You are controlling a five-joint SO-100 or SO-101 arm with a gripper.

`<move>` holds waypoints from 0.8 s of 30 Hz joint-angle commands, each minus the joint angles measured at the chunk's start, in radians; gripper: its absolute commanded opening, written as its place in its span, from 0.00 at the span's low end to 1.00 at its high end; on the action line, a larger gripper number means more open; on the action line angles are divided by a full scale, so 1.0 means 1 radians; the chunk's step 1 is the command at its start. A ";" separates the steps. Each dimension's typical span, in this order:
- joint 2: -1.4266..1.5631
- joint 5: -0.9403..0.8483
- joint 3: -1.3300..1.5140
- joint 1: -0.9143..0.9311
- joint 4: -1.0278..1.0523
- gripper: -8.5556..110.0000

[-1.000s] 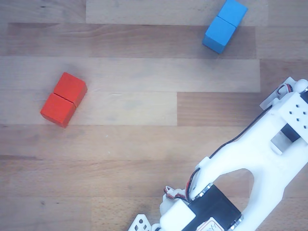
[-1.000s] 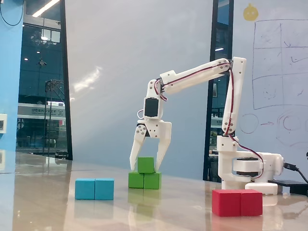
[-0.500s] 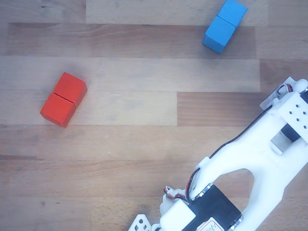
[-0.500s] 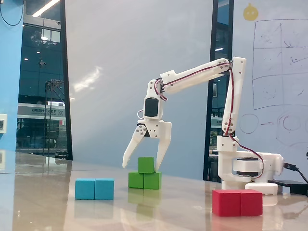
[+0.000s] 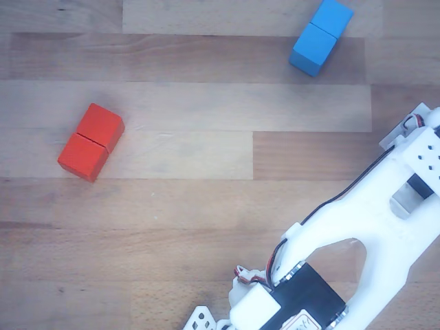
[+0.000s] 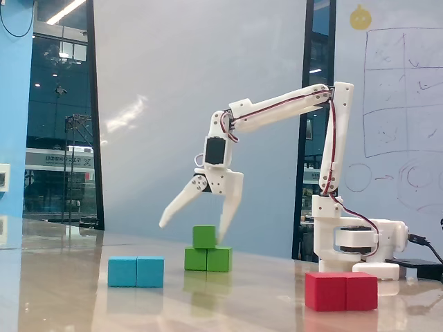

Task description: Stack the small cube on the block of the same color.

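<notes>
In the fixed view the small green cube (image 6: 204, 236) sits on top of the long green block (image 6: 208, 259), over its middle. My gripper (image 6: 193, 232) hangs just above them and is open wide. One finger (image 6: 228, 207) points down beside the cube's right side; whether it touches I cannot tell. The other finger (image 6: 181, 202) is spread far out to the left. The gripper holds nothing. In the other view only the white arm body (image 5: 371, 234) shows, and both green pieces are out of sight there.
A blue two-cube block (image 6: 136, 272) lies left of the green block and also shows in the other view (image 5: 321, 36). A red two-cube block (image 6: 341, 291) lies front right and also shows in the other view (image 5: 91, 141). The arm's base (image 6: 353, 242) stands at the right.
</notes>
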 commanded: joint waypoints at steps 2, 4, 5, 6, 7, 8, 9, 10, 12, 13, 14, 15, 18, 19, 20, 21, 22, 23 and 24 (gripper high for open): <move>0.083 -0.002 -0.176 -0.009 0.055 0.44; 0.091 0.002 -0.215 -0.032 0.106 0.44; 0.092 0.008 -0.233 -0.044 0.133 0.44; 0.094 0.009 -0.250 -0.055 0.160 0.44; 0.094 0.011 -0.262 -0.066 0.183 0.44; 0.094 0.011 -0.272 -0.072 0.204 0.44; 0.094 0.011 -0.279 -0.077 0.222 0.44; 0.094 0.011 -0.284 -0.080 0.241 0.44; 0.095 0.011 -0.296 -0.081 0.265 0.44; 0.095 0.009 -0.298 -0.084 0.270 0.44; 0.097 0.006 -0.302 -0.086 0.278 0.44; 0.098 0.005 -0.310 -0.089 0.285 0.44; 0.130 0.002 -0.327 -0.135 0.290 0.44; 0.143 0.002 -0.327 -0.161 0.291 0.44; 0.150 0.002 -0.327 -0.192 0.291 0.44; 0.156 0.002 -0.327 -0.227 0.291 0.44; 0.161 0.006 -0.327 -0.264 0.291 0.44; 0.167 0.009 -0.325 -0.302 0.291 0.44; 0.170 0.011 -0.325 -0.342 0.291 0.44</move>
